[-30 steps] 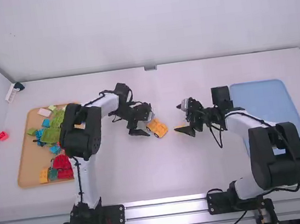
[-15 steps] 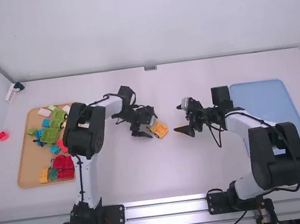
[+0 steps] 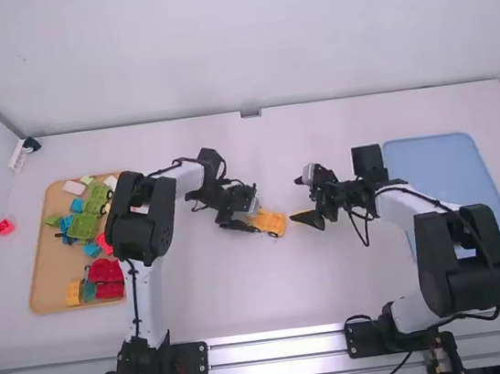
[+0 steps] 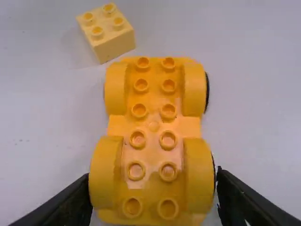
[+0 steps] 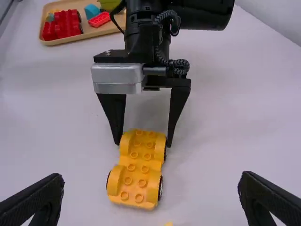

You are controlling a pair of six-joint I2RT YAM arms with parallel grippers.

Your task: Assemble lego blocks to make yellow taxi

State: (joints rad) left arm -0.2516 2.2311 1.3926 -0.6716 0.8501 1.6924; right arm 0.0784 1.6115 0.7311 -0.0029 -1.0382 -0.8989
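In the high view my left gripper (image 3: 251,216) is at mid-table, shut on one end of the orange-yellow wheeled car base (image 3: 273,223). The left wrist view has the left gripper (image 4: 153,181) with its fingers against both sides of the base (image 4: 153,125), studs up. A pale yellow 2x2 brick (image 4: 107,33) lies just past the base's far corner; whether they touch, I cannot tell. My right gripper (image 3: 296,199) stands open at the right, its lower finger over that brick. In the right wrist view the right gripper (image 5: 151,178) has nothing between its fingers, and the brick's tip (image 5: 168,224) peeks in.
A wooden tray (image 3: 43,260) at the left holds several green, blue, red and yellow pieces. The blue tray (image 3: 450,165) is at the right, partly behind the right arm. A red brick (image 3: 4,227) lies far left.
The car base has turned from slanting to lying nearly left-right and shifted slightly right, its free end nearer the right gripper. My left gripper moved slightly with it; the right arm kept still.
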